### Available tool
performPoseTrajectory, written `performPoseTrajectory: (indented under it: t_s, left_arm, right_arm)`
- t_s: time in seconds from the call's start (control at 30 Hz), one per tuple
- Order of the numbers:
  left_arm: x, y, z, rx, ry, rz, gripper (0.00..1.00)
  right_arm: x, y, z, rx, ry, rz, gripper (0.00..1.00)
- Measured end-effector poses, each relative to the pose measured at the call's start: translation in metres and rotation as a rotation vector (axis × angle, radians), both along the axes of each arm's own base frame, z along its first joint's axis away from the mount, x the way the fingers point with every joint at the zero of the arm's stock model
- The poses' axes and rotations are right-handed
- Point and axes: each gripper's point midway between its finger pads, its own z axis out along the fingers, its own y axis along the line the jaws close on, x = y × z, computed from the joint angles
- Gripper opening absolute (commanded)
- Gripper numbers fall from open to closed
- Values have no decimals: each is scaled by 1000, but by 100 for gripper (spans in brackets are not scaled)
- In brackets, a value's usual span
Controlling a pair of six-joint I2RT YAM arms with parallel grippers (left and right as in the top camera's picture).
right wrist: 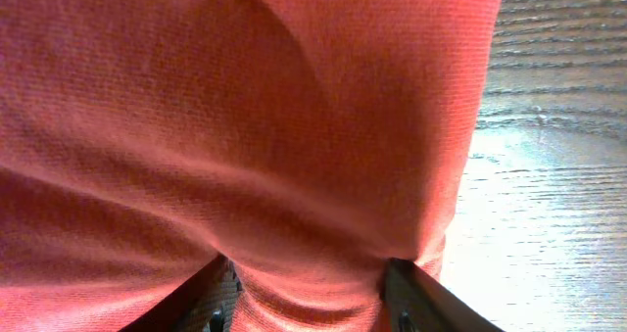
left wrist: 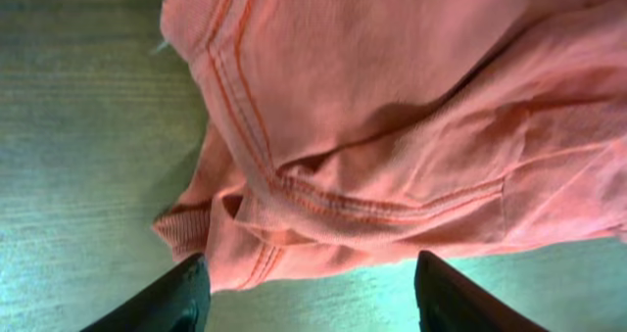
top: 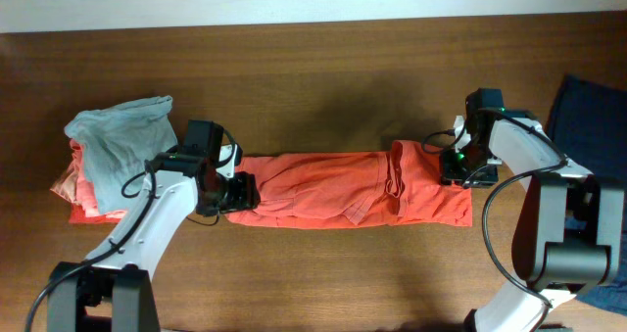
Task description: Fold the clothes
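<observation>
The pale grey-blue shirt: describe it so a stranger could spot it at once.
On the brown wooden table, go to the heap of clothes at its left end. The pale grey-blue shirt lies crumpled on top of that heap. It is the only grey piece: under it lie coral-red garments, and a long coral-red T-shirt stretches across the middle.

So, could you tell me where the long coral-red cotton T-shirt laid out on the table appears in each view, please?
Overhead: the long coral-red cotton T-shirt lies across the middle.
Left wrist: the T-shirt, stitched hem showing, fills the upper right.
Right wrist: the T-shirt covers nearly the whole frame.
Shared landmark: the brown wooden table, bare at left in the left wrist view, at right in the right wrist view.
</observation>
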Motion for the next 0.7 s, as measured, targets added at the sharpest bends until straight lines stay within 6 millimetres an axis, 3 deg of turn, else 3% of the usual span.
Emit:
performPoseTrajectory:
  t_s: [0.23,0.5,0.57,0.7]
  left_arm:
    - [17,3,-5,25,-52,6,70]
    - [32,4,-43,50,-32,10,70]
    - [39,1,-42,36,-47,8,70]
    - [49,-9,-43,-20,-62,0,54]
  right_arm:
    - [0,0,0,-3,0,2,54]
    - [0,0,0,-3,0,2,54]
    - [0,0,0,-3,0,2,54]
    - [0,0,0,-3,-1,2,54]
